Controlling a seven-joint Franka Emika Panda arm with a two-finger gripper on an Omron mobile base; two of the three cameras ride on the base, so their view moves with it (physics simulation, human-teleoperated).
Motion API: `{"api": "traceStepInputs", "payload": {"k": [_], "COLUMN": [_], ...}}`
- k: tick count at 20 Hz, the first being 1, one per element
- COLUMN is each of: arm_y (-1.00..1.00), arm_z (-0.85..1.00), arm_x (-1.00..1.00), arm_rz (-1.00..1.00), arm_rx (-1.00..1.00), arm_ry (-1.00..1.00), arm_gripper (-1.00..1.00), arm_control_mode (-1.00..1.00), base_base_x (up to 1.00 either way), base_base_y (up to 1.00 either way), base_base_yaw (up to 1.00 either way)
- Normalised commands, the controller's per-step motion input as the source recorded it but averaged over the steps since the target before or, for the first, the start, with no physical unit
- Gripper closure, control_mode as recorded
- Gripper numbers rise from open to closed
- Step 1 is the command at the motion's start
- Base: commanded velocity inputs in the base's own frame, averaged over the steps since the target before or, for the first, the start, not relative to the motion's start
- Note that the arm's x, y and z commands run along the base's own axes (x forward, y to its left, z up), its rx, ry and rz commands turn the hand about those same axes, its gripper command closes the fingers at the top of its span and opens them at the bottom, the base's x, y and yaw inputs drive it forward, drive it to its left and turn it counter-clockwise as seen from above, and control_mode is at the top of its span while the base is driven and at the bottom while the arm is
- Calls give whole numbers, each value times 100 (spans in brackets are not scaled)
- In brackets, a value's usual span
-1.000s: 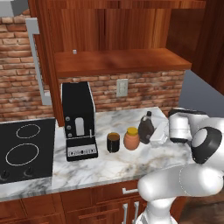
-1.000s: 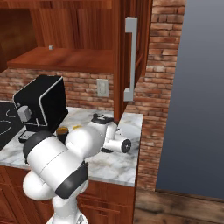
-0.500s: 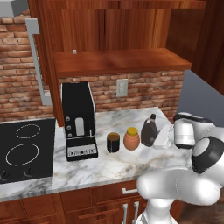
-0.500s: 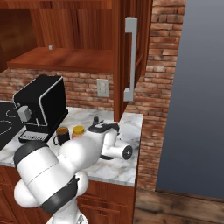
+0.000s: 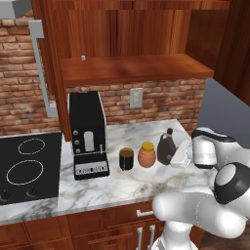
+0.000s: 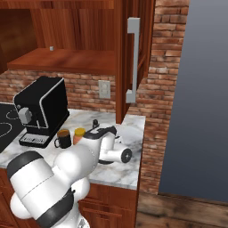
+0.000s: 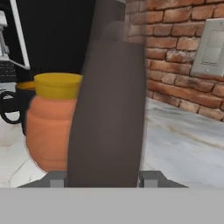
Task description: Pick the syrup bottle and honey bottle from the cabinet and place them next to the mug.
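The syrup bottle (image 5: 166, 146) stands upright on the marble counter, right of the honey bottle (image 5: 146, 155) and the dark mug (image 5: 126, 158), all three in a row. My gripper (image 5: 175, 157) reaches in from the right and is shut on the syrup bottle's body. In the hand view the dark syrup bottle (image 7: 109, 109) sits between my fingertips (image 7: 57, 179), with the honey bottle (image 7: 50, 127) just behind on the left. From the right base, the mug (image 6: 62, 138) and honey bottle (image 6: 79, 135) show, and the syrup bottle's cap (image 6: 95, 122) pokes above my arm.
A black coffee machine (image 5: 88, 134) stands left of the mug, with a stove top (image 5: 27, 168) beyond it. The cabinet (image 5: 132, 68) hangs open above, its door handle (image 6: 132, 58) at the right. A wall outlet (image 5: 135, 97) is behind the bottles. The counter ends just right of my hand.
The syrup bottle has come down slightly and now rests on the counter beside the honey bottle. My elbow has swung lower and to the left; the hand has barely shifted.
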Motion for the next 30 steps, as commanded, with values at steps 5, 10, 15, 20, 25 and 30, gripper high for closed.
{"api": "traceStepInputs", "payload": {"k": [5, 10, 15, 20, 25, 30], "arm_y": [0, 0, 0, 0, 0, 0], "arm_z": [0, -1, 0, 0, 0, 0], "arm_x": [0, 0, 0, 0, 0, 0], "arm_rz": [0, 0, 0, 0, 0, 0], "arm_rx": [-4, -2, 0, 0, 0, 0], "arm_ry": [0, 0, 1, 0, 0, 0], "arm_gripper": [100, 100, 100, -100, -100, -100], "arm_control_mode": [-100, -100, -100, -100, -100, -100], "base_base_x": [0, 0, 0, 0, 0, 0], "base_base_y": [0, 0, 0, 0, 0, 0], "base_base_yaw": [0, 0, 0, 0, 0, 0]}}
